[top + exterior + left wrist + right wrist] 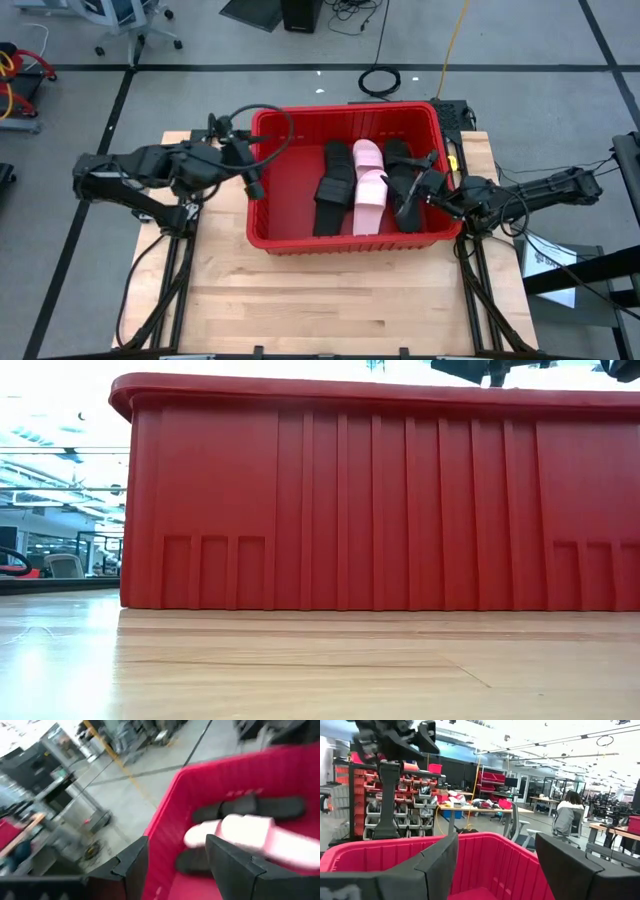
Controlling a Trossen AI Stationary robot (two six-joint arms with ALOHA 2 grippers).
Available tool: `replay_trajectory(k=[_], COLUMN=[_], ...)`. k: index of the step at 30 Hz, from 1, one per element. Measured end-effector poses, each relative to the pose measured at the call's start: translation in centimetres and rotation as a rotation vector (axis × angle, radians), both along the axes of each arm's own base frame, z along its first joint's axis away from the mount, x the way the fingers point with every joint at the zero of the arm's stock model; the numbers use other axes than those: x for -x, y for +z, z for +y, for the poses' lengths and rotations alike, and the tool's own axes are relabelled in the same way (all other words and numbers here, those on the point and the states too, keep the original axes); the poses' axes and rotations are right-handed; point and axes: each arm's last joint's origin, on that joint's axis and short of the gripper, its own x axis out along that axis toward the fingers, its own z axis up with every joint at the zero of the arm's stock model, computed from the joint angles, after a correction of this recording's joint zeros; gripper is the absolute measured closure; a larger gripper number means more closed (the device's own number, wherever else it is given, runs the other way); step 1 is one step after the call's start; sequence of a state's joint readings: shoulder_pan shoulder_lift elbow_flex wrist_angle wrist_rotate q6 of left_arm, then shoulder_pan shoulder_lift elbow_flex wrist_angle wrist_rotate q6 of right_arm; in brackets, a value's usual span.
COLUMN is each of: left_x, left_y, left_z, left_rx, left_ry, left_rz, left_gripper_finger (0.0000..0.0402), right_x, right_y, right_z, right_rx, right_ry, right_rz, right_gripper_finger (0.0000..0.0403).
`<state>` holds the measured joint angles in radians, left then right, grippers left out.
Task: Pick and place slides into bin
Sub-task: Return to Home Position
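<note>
1. Left hand (175,870), parted, empty, hangs at left rim of bright red rectangular plastic bin (345,240).
2. Right hand (497,870), wide, empty, just inside right rim.
3. Black and pale-pink slides (368,190) lie inside; loading looks finished, hence empty hands.

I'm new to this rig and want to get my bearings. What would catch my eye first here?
The bright red bin dominates the middle of the table and fills the low view. Inside, toward its right half, pink slides lie between black slides. The left pincer hangs open at the bin's left rim, the right pincer open at its right rim.
</note>
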<state>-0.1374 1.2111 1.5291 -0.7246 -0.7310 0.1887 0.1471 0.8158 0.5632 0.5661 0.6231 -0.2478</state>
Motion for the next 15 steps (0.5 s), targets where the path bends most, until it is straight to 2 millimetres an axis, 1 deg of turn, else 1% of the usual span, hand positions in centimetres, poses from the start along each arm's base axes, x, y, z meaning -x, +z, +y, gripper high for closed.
replay_trajectory(k=[3,6,11,15], left_x=[0.7,0.7,0.9,1.2], left_y=[0.5,0.7,-0.1,-0.8], left_z=[-0.1,-0.3,-0.4,-0.4], left_rx=[0.038,0.09,0.184,0.267], left_ry=[-0.029,-0.021,-0.02,0.026], left_rz=[-0.046,-0.096,-0.071,-0.049], left_gripper_finger=[0.0199,0.0199,0.0199,0.0199], right_x=[0.0,0.0,-0.1,-0.1], right_y=[0.0,-0.1,-0.4,-0.5], right_z=[0.0,0.0,0.0,0.0], right_rx=[0.004,0.007,0.035,0.04], right_ry=[-0.004,-0.004,-0.01,-0.01], right_rz=[0.005,0.013,0.063,0.074], right_gripper_finger=[0.0149,0.0149,0.0149,0.0149])
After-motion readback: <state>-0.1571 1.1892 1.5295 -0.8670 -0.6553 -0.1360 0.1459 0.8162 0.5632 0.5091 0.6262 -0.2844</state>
